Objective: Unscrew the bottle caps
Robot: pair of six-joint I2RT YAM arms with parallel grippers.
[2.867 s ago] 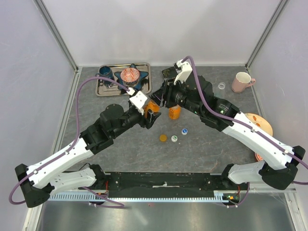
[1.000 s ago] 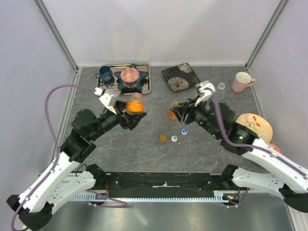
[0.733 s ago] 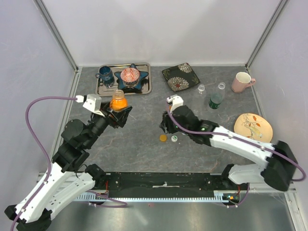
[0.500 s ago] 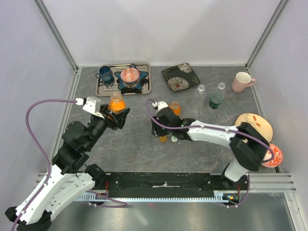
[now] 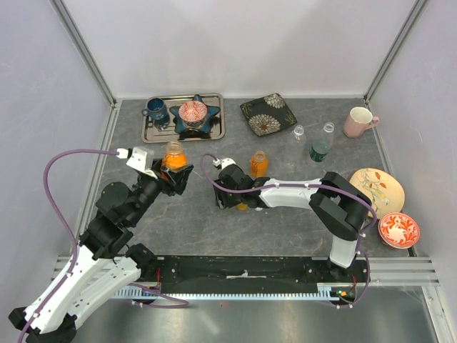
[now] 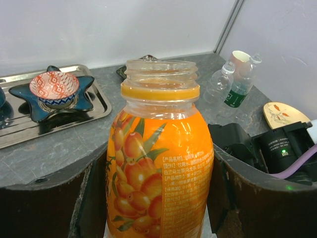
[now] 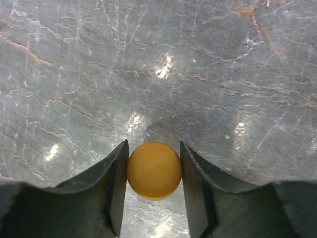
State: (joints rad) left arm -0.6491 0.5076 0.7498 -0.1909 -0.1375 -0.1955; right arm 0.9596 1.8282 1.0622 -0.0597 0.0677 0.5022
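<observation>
Centrally, just toward 6 o'clock from the middle of the grey marbled table, one small round orange cap [image 7: 153, 170] is seen, pinched between the two dark fingers of the right gripper [image 7: 153, 151]; both fingers are pressed against its sides, so the claw is narrowed onto the cap. Whether the cap is resting on the stone or raised slightly off it cannot be told. Another orange cap and a white one can be made out from above, where the right arm is stretched low across that part of the table. At 10 o'clock from the cap, an orange bottle [image 6: 158, 148] printed with berries is held upright in the left gripper [image 6: 157, 203], gripped at its body from both sides; its threaded neck is bare and open. A second orange bottle [image 5: 258, 163] is stood at 1 o'clock of the cap, near it but apart. Farther out, at 11 o'clock, a metal tray [image 5: 215, 127] is placed by the back edge, carrying a blue mug [image 5: 155, 109] and a star-shaped dish with a red patterned bowl [image 5: 193, 112]. At 12 o'clock a dark square plate [image 5: 268, 114] is laid. Toward 2 o'clock a clear bottle [image 5: 298, 133], a green bottle [image 5: 320, 147] and a pink mug [image 5: 359, 121] are stood. At 3 o'clock a patterned plate [image 5: 377, 187] is laid, with a red bowl [image 5: 398, 229] at 4 o'clock.
</observation>
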